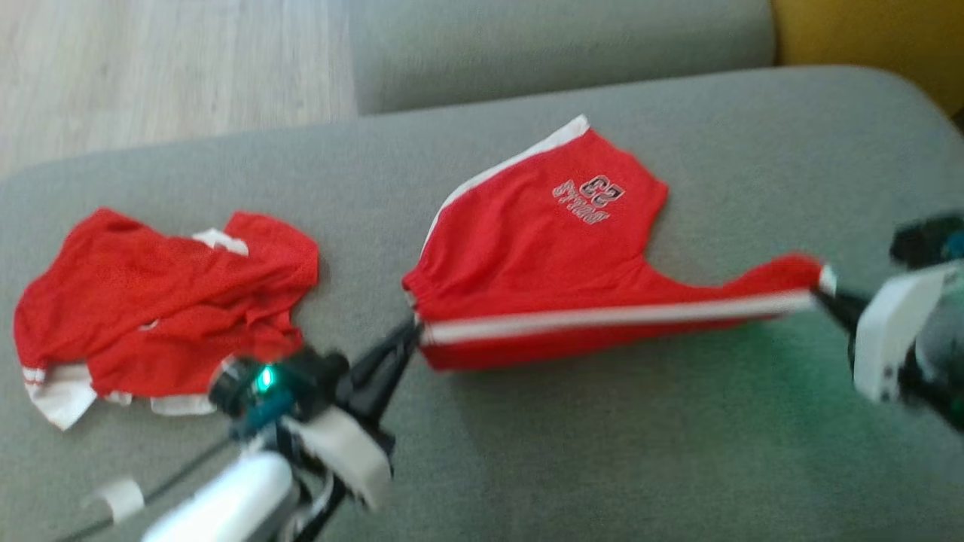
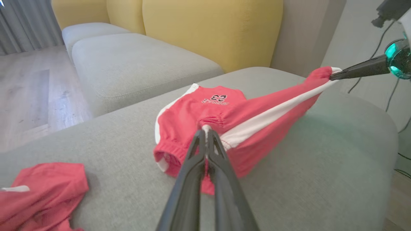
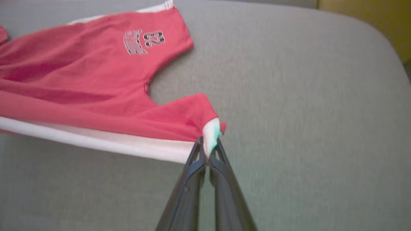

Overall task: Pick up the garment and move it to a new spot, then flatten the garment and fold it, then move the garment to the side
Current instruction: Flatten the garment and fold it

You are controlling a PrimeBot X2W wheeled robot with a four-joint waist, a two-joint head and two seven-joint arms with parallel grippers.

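Left fingers [image 1: 413,330] [image 2: 205,132] are pinched tight on the gathered waistband end of the garment [image 1: 542,256] [image 2: 257,109] [image 3: 80,80], a pair of red shorts. A small tuft of cloth pokes out above their tips in my left wrist view. My right fingers [image 1: 818,296] [image 3: 204,149] [image 2: 334,76] are closed just as narrowly on the far end of the same edge, gripping a white hem corner.

Between my two grips a white stripe [image 1: 602,320] [image 2: 266,120] [image 3: 96,142] runs along the edge, pulled into a nearly straight line. That edge is lifted a little off the grey sofa seat [image 1: 678,452] [image 2: 321,176] [image 3: 305,112]. The rest of the garment trails down and lies on the seat, farther from me.

A print with the number 23 [image 1: 591,199] [image 2: 216,98] [image 3: 143,41] shows on the part that lies flat, near a second white band at the garment's far edge. The crotch curves in as a notch between the print and my right fingers.

A second red garment [image 1: 151,301] [image 2: 38,192] with white trim lies crumpled on the seat to my left, well apart from the one I hold. My left forearm passes just beside it in the head view.

Yellow back cushions [image 2: 212,32] stand behind the seat. Wooden floor [image 1: 151,60] [image 2: 25,89] shows beyond its edge. The head view is somewhat blurred.
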